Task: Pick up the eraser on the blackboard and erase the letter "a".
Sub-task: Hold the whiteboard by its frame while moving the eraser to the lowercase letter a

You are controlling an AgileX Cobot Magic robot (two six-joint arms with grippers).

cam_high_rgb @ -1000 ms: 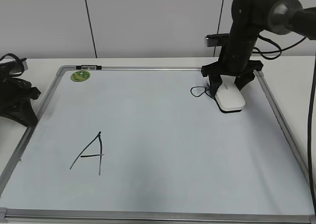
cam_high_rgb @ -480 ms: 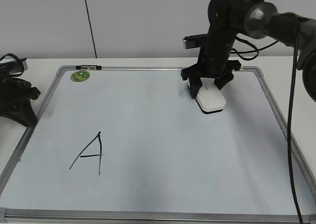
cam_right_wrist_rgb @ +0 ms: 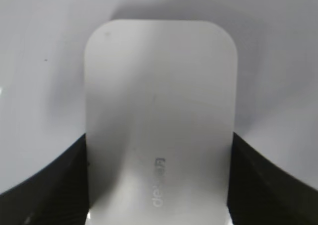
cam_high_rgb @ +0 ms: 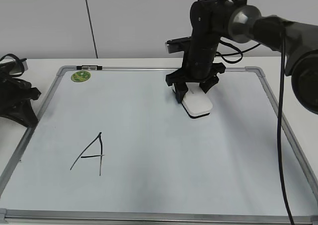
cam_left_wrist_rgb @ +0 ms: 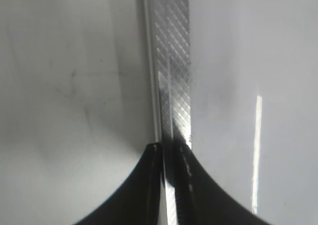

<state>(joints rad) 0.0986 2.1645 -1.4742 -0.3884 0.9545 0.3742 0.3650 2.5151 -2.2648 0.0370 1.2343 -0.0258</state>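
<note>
— So where is the eraser (cam_high_rgb: 198, 106) sitting?

— Flat on the blackboard (cam_high_rgb: 149, 190), in the upper middle part, a little right of centre. From the right wrist camera the white block (cam_right_wrist_rgb: 160, 120) is filling the middle of the picture, with tiny grey lettering near its lower end.

— Is anything gripping it?

— Yes, the right gripper (cam_high_rgb: 193, 90) is standing over its far end, with a black finger (cam_right_wrist_rgb: 47, 185) pressing against each long side of the block, so the jaws are clamped on it.

— And the small letter "a"?

— I am not finding it anywhere on the board; whether the eraser is covering it, I cannot tell. Only the large capital "A" (cam_high_rgb: 92, 154) is showing, lower left, well apart from the eraser.

— What is the left gripper (cam_high_rgb: 17, 103) doing?

— It is resting off the board's left edge. Its wrist camera is showing only the grey metal frame (cam_left_wrist_rgb: 172, 86) and a dark shape at the bottom, so whether its jaws are apart or together I cannot tell.

— Anything else?

— A round green sticker (cam_high_rgb: 80, 76) is lying by the upper left corner.
</note>
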